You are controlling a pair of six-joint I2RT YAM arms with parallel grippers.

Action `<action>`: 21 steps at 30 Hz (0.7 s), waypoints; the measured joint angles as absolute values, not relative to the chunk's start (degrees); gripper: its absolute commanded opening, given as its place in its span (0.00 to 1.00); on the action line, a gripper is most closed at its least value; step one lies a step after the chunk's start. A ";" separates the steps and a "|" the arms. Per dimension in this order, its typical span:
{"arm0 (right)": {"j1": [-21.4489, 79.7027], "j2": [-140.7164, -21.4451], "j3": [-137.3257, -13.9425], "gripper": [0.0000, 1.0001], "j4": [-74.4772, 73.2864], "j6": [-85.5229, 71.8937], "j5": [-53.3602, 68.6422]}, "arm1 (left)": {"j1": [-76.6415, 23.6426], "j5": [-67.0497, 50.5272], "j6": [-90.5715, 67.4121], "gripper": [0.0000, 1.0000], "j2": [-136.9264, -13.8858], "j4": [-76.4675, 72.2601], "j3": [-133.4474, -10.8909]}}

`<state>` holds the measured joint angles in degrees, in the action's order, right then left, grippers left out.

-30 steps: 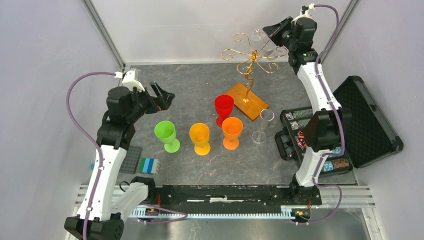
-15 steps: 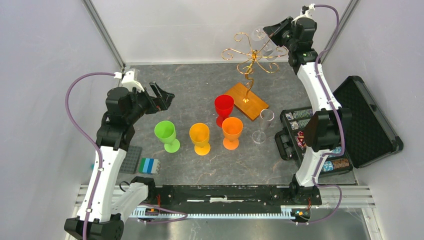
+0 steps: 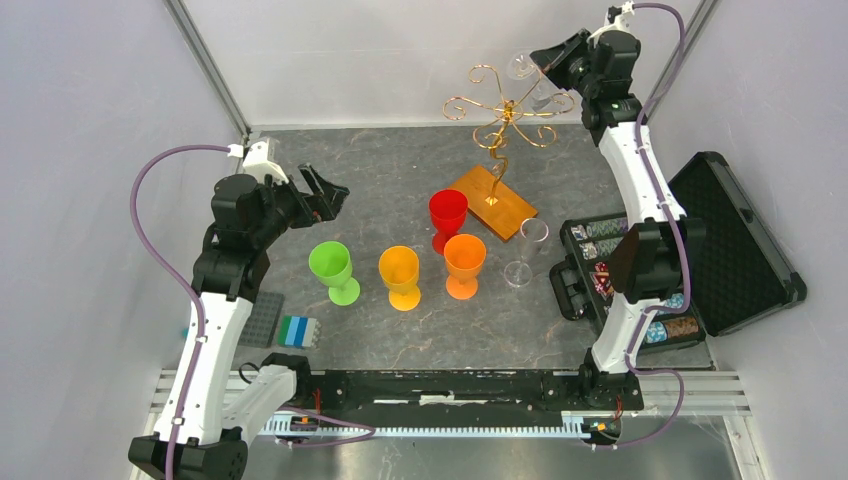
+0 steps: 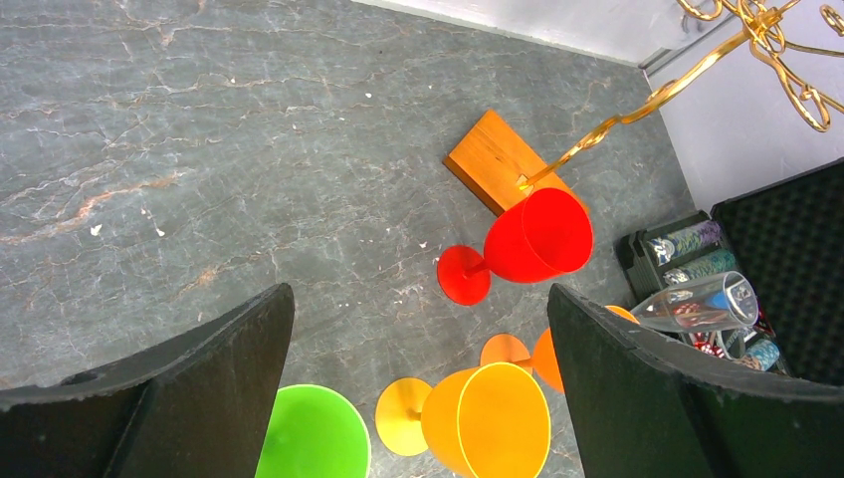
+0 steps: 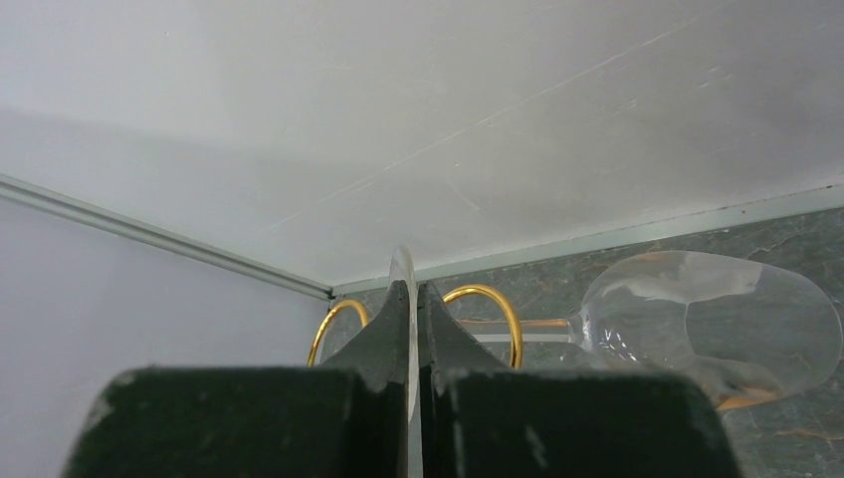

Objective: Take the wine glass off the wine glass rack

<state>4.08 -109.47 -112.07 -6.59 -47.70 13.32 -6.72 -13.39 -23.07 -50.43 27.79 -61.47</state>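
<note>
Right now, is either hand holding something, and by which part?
The right hand holds the clear wine glass by its flat foot, which is pinched edge-on in the shut grip. The left hand is open and holds nothing.

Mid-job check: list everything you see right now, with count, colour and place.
wine glass rack: one, gold wire on an amber base, rear centre of the table
wine glass: one, clear, at the rack's arms
standing glass: one, clear, right of the orange goblet
red goblet: one, front of the rack's base
orange goblet: one, mid-table
yellow goblet: one, mid-table
green goblet: one, mid-table, leftmost
case: one, black, open, right side
parts trays: several, inside the case
blocks: blue-green cluster, front left
left gripper: open, above the table's left
right gripper: shut on the wine glass's foot
</note>
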 measured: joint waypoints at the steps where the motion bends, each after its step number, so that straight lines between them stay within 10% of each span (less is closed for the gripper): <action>1: 4.08 -109.47 -112.07 0.00 -6.59 -47.72 13.43 | -6.72 -13.39 -23.07 1.00 -50.46 27.79 -61.47; 21: 3.42 -100.88 -103.13 0.00 -1.30 -52.45 8.69 | -6.72 -13.37 -23.07 1.00 -50.13 27.81 -61.47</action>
<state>3.42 -100.88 -103.13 -1.30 -52.45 8.69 -6.72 -13.37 -23.07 -50.13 27.81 -61.47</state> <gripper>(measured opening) 0.018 0.994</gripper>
